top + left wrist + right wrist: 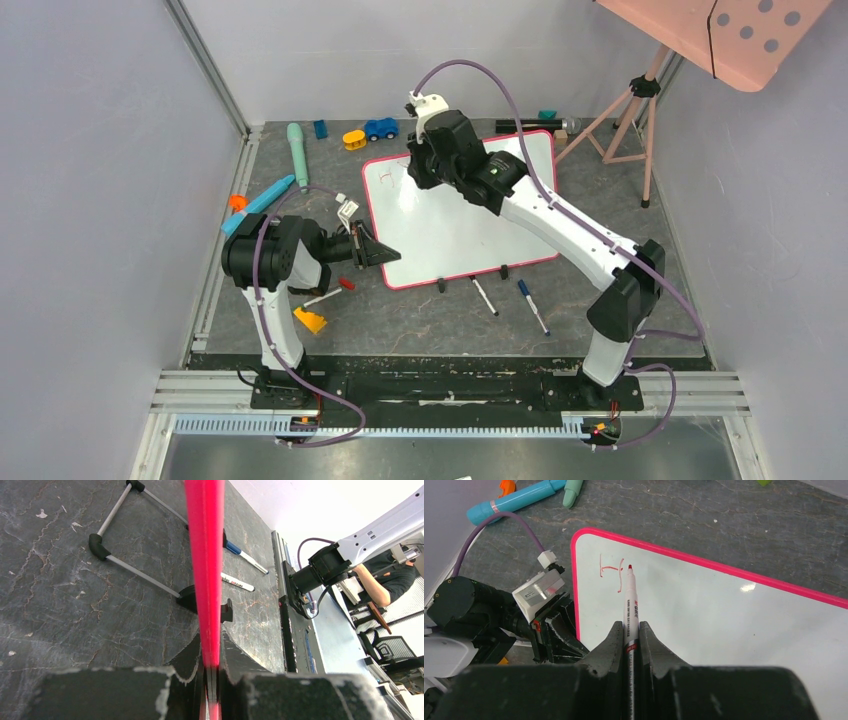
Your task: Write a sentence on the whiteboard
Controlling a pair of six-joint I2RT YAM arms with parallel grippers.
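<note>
The whiteboard (470,225) lies tilted on the dark table, glossy white with a red-pink frame (205,555). My left gripper (385,253) is shut on the frame at the board's left edge (212,666). My right gripper (629,626) is shut on a white marker (630,605) with a red tip, and hovers over the board's top left corner (420,168). The marker tip sits beside the red strokes of the sentence (613,572): an H shape. I cannot tell whether the tip touches the board (714,615).
Two markers (485,297) (533,306) lie in front of the board by its black feet (200,600). Toys sit behind and left: blue car (380,128), yellow piece (354,139), teal pens (297,145), orange wedge (310,320). A pink perforated panel (750,35) on a tripod stands back right.
</note>
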